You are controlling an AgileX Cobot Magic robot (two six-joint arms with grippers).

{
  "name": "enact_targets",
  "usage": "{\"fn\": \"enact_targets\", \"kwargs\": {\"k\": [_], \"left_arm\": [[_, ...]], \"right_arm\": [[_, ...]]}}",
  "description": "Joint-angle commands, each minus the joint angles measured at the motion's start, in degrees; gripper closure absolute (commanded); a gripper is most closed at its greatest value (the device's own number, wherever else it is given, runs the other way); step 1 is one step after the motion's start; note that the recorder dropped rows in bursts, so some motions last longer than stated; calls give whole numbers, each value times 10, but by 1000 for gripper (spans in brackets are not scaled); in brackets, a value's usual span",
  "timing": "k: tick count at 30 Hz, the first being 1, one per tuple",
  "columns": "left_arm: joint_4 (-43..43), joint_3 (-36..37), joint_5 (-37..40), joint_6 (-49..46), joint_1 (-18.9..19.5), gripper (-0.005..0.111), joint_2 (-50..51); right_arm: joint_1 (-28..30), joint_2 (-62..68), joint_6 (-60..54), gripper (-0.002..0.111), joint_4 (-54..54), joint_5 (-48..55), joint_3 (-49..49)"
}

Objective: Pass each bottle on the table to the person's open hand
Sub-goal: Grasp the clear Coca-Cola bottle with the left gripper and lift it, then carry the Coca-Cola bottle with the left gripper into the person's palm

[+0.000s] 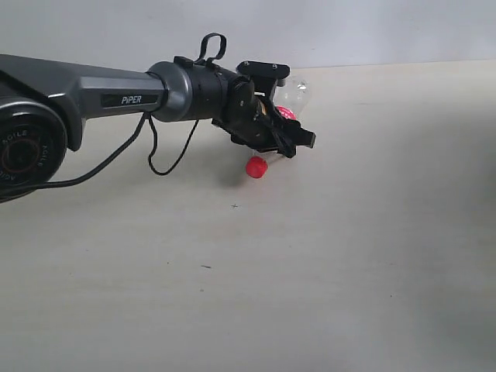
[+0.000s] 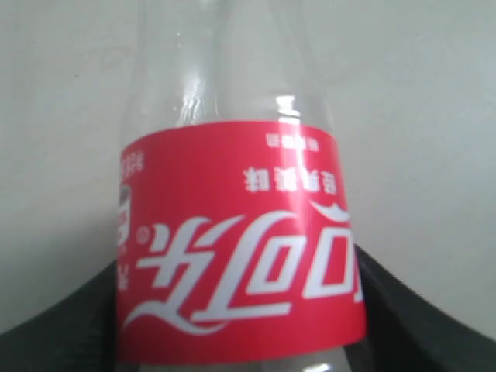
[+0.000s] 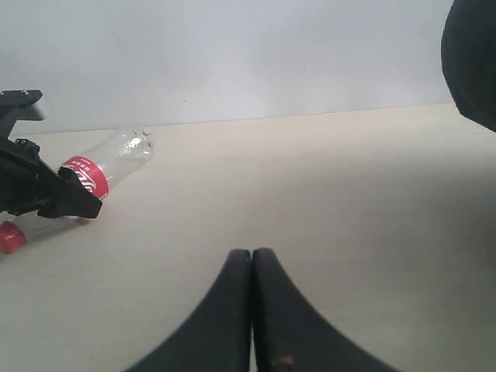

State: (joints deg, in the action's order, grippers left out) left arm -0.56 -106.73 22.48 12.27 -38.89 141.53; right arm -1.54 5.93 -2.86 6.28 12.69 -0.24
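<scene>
Left tool astride red-label bottle, on table

Clear bottle w/ red label, white script; red cap; beige table

Left wrist view closest to bottle

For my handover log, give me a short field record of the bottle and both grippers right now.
bottle: clear, red label, lying on its side on the table
cap: red, screwed on
left gripper: one finger on each side of the label; unclear whether it is gripping
right gripper: shut, empty, away from the bottle
person's hand: not in view
</scene>
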Motion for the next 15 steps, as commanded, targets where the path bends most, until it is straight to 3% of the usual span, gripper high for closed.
{"fn": "enact_targets", "kwargs": {"k": [1, 15], "left_arm": [[0, -1, 29, 1, 1, 107, -12], [6, 3, 154, 4, -4, 107, -94]], "right_arm": [[2, 1, -1, 108, -3, -4, 2], [2, 1, -1, 108, -3, -5, 2]]}}
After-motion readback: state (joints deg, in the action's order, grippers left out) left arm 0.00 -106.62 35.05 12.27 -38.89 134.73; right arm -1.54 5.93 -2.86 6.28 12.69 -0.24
